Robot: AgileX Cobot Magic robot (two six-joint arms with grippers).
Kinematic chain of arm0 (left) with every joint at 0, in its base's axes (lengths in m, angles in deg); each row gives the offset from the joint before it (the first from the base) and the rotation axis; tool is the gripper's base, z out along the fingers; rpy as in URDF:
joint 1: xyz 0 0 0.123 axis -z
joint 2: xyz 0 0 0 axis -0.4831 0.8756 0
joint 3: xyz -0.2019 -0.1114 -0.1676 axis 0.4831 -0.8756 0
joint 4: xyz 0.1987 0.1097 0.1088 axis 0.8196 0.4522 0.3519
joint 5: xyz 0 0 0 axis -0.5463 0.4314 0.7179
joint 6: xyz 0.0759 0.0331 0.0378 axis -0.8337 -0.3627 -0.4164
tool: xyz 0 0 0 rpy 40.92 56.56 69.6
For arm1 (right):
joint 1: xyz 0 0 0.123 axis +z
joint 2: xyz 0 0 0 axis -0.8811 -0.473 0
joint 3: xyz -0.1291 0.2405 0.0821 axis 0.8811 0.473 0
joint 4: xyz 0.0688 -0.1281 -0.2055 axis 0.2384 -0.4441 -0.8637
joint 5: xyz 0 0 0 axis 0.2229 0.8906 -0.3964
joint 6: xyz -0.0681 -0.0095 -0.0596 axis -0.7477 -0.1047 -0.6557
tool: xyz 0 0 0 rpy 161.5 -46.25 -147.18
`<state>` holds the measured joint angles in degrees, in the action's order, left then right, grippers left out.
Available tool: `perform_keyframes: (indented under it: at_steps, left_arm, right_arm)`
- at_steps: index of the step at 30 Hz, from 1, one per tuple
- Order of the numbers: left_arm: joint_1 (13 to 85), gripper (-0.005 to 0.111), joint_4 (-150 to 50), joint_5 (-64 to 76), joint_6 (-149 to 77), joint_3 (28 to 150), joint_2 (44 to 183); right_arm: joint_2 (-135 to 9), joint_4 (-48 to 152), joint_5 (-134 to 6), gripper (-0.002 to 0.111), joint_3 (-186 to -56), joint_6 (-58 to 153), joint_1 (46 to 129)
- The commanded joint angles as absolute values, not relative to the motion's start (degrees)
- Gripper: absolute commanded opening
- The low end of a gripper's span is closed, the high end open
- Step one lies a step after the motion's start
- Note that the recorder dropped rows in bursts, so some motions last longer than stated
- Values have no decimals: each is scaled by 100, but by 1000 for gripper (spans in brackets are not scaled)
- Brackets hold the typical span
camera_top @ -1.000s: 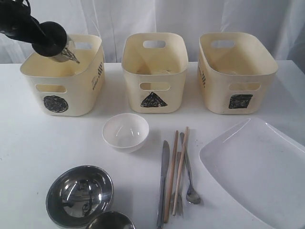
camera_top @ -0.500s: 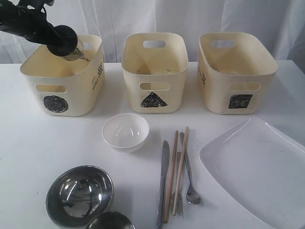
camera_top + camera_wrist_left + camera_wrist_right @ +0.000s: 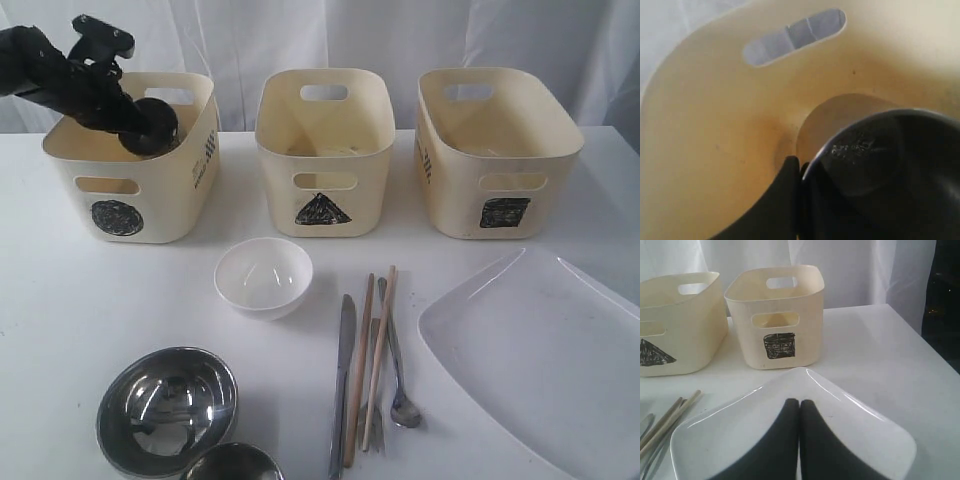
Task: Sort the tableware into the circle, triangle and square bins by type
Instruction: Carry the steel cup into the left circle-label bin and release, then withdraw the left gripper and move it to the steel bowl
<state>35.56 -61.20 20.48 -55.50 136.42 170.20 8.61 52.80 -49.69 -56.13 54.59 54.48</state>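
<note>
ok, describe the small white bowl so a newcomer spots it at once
At the back of the table, find the triangle tub, middle of a row of three. The small white bowl stands upright just in front of it. It is the only round white piece: the steel bowl nearer the front is shiny metal, the white plate large and square.

You've got three cream tubs in a row at the back: circle tub (image 3: 130, 190) left, triangle tub (image 3: 325, 170) middle, square tub (image 3: 495, 170) right. One steel mug (image 3: 880, 165) is tilted in my left gripper, being lowered into the circle tub. In front, your small white bowl (image 3: 263, 277) stands upright, the steel bowl (image 3: 167, 410) nearer, a second mug (image 3: 232, 462) touching it. Knife (image 3: 343, 385), chopsticks (image 3: 358, 375), fork (image 3: 363, 415) and spoon (image 3: 405, 412) lie side by side; the square plate (image 3: 540, 350) lies right
</note>
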Motion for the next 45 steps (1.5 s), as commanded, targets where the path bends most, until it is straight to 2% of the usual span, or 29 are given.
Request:
perform_keyframes:
  at_steps: [1, 4, 9, 12, 19, 24, 30, 35, 40, 45]
  left_arm:
    - [3590, 0, -6196, 2217, -5401, 13697, 17025]
    - [3590, 4, -6196, 2241, -5401, 13697, 17015]
    - [3590, 33, -6249, 2153, -5252, 13697, 16987]
    - [3590, 44, -6249, 2139, -5061, 13697, 16919]
    - [3590, 33, -6239, 2460, -4946, 13697, 16484]
    - [3590, 34, -6239, 3169, -4951, 13697, 15929]
    - [3590, 34, -5917, 5020, -4844, 13697, 15318]
    - [3590, 34, -6147, 6029, -4777, 13686, 14931]
    - [3602, 34, -6348, 6494, -4558, 13595, 14553]
    - [3602, 34, -6283, 6390, -4536, 12636, 13900]
  right_arm:
    - [895, 5256, -5004, 0, -5578, 5484, 5490]
    - [895, 5256, -5004, 0, -5578, 5484, 5490]
    - [895, 5256, -5004, 0, -5578, 5484, 5490]
    - [895, 5256, -5004, 0, -5578, 5484, 5490]
    - [895, 5256, -5004, 0, -5578, 5484, 5490]
    - [895, 5256, -5004, 0, -5578, 5484, 5490]
    - [895, 5256, -5004, 0, -5578, 5484, 5490]
    - [895, 5256, -5004, 0, -5578, 5484, 5490]
    - [895, 5256, -5004, 0, -5578, 5484, 5490]
    - [895, 5256, -5004, 0, -5578, 5484, 5490]
